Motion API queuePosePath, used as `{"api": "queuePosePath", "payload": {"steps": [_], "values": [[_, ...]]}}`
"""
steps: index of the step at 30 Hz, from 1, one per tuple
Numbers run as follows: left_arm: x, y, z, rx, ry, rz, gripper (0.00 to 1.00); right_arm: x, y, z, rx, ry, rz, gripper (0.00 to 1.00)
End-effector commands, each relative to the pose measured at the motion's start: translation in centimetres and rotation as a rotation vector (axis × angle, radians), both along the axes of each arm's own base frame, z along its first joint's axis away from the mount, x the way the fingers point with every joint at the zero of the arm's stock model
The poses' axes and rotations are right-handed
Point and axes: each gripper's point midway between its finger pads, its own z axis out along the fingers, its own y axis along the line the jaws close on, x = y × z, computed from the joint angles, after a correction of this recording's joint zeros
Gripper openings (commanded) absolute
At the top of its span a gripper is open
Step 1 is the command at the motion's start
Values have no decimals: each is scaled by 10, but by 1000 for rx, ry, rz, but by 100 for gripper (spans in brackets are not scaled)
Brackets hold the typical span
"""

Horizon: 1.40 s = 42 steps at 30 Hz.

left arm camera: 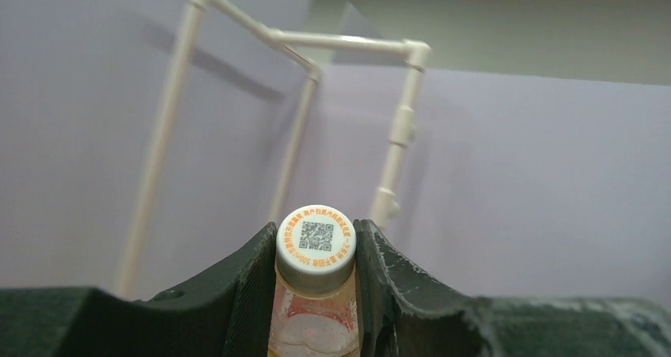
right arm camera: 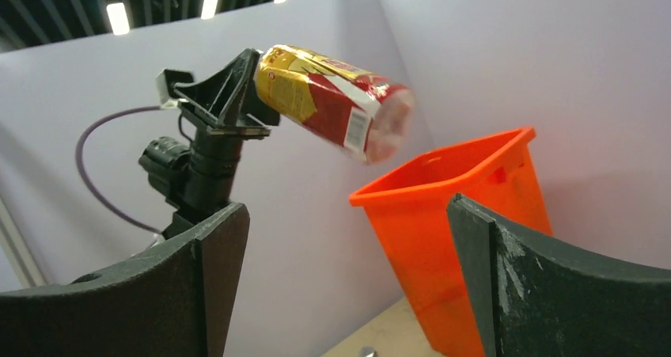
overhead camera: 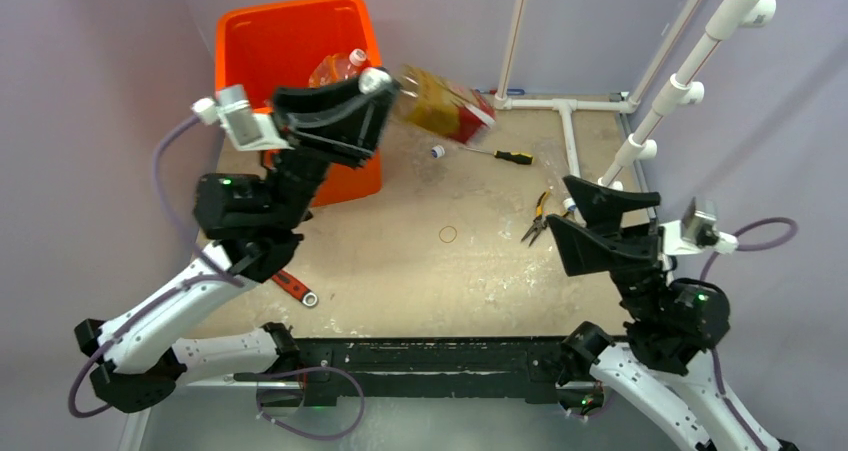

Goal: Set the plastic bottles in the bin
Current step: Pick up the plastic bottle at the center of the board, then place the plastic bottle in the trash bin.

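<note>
bright, even light from ceiling strips (right arm camera: 119, 17) (shadows soft), and the raised bottle (overhead camera: 450, 106) is motion-blurred.

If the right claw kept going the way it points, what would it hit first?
Probably the orange bin: its corner shows between the open fingers of the right gripper, though depth is unclear.
</note>
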Motion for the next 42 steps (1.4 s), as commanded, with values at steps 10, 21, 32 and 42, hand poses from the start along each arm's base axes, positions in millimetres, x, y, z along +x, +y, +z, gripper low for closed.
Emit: {"api": "queuePosePath", "payload": {"steps": [10,21,32,42], "values": [[140,148,33,350,29,1318,0,16,-3,-71,-93,197,-50,99],[287,254,-82,384,445,1563,0,34,8,-87,-180,271,-78,99],[301,258,-136,444,527,1587,50,57,3,-127,-201,441,-160,99],[243,222,-46,284,495,1303,98,92,7,-153,-349,585,-290,99]]}}
